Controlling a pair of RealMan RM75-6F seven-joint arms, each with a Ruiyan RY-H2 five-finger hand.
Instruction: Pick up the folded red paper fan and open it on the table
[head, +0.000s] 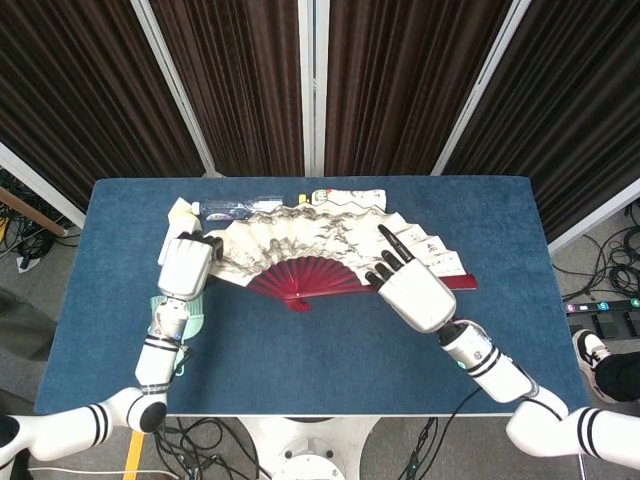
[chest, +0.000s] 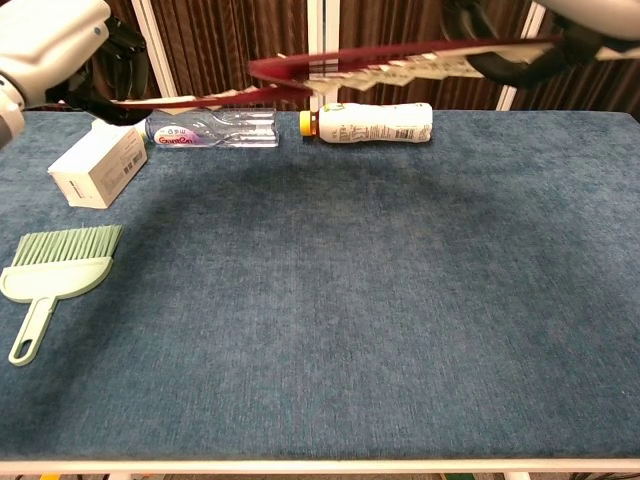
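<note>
The paper fan (head: 320, 245) is spread wide in the air above the table, with red ribs and a cream leaf bearing ink drawings. In the chest view the fan (chest: 380, 70) shows nearly edge-on, well above the blue table (chest: 330, 300). My left hand (head: 185, 268) grips the fan's left end stick. My right hand (head: 415, 290) holds the right end stick, some fingers stretched over the leaf. In the chest view my left hand (chest: 50, 45) is at the top left and my right hand (chest: 590, 25) at the top right.
On the table lie a clear plastic bottle (chest: 210, 129), a white bottle with a yellow cap (chest: 368, 122), a white box (chest: 98, 164) and a green hand brush (chest: 55, 278). Dark curtains hang behind the table.
</note>
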